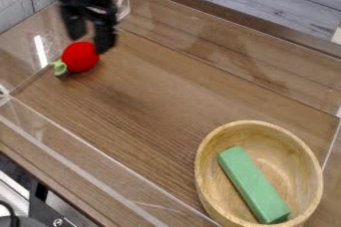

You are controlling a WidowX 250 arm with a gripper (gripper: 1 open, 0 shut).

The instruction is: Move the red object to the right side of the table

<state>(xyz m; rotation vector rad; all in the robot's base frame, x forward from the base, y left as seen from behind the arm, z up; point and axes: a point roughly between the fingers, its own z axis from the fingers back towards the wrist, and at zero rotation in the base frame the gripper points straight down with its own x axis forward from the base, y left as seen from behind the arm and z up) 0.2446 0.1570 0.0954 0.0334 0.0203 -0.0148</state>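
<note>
The red object [80, 58], a small rounded toy fruit with a green stem tip at its lower left, lies on the table [173, 102] near the left acrylic wall. My gripper [87, 29] hangs pointing down just above it, at its far side. The two black fingers [106, 34] stand apart, open, with nothing between them. One finger overlaps the top of the red object in this view; I cannot tell whether it touches.
A round light wooden bowl [213, 149] sits at the front right with a green rectangular block [253, 184] lying in it. Low clear acrylic walls [80, 166] edge the tabletop. Grey planks run behind the far edge.
</note>
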